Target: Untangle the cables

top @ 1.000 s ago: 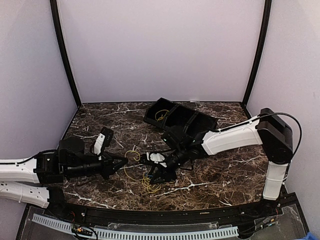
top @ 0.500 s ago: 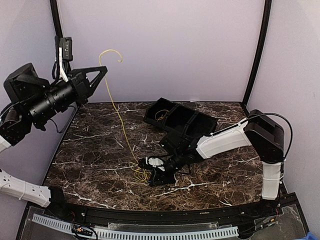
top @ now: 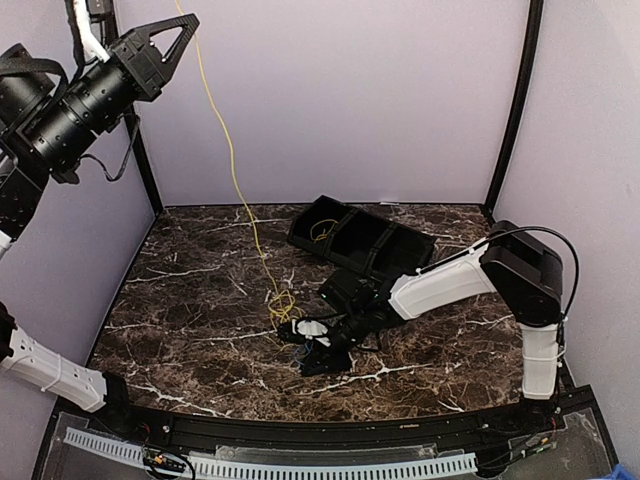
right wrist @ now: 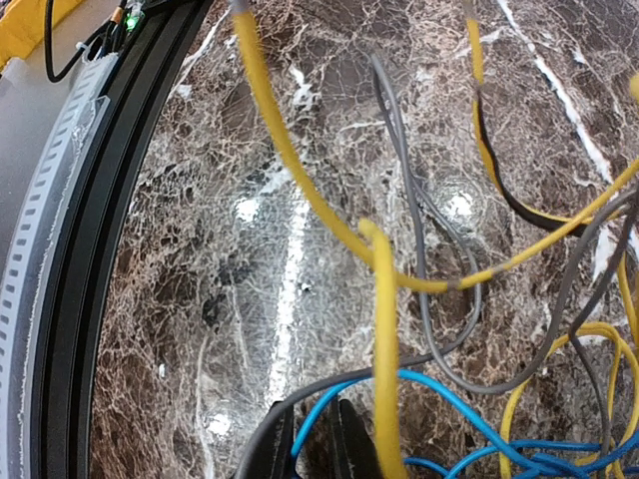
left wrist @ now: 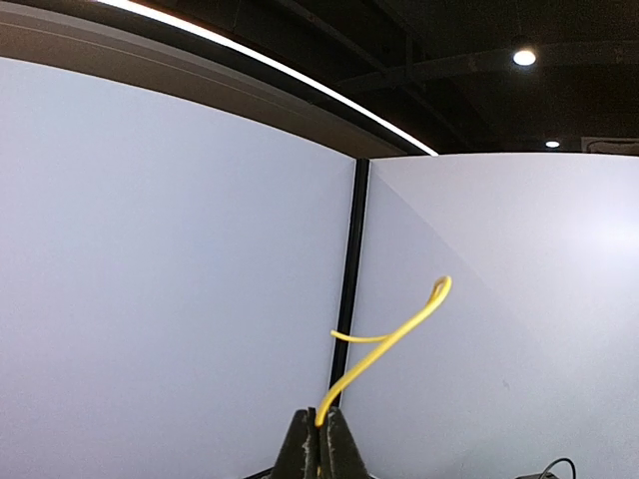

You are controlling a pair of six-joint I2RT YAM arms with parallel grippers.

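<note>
My left gripper [top: 188, 20] is raised high at the upper left and is shut on the yellow cable [top: 235, 160]. The cable hangs taut from it down to a small yellow bunch [top: 283, 305] on the table. In the left wrist view the fingers [left wrist: 319, 429] pinch the yellow cable [left wrist: 389, 344], whose free end curls above them. My right gripper [top: 306, 350] is low on the table beside the bunch. In the right wrist view it [right wrist: 312, 439] is partly open around the blue cable [right wrist: 439, 389], with yellow cable strands [right wrist: 384, 329] crossing over it.
A black divided tray [top: 370, 238] stands at the back of the marble table [top: 180, 300], with a bit of yellow wire [top: 322, 232] in its left compartment. Thin grey wires [right wrist: 414, 259] lie among the cables. A black rail [right wrist: 110, 200] runs along the table's near edge.
My left arm has risen from table level to high at the upper left, drawing the yellow cable up and taut. The yellow bunch has shrunk and slid toward the back of the table. The right gripper stays low.
</note>
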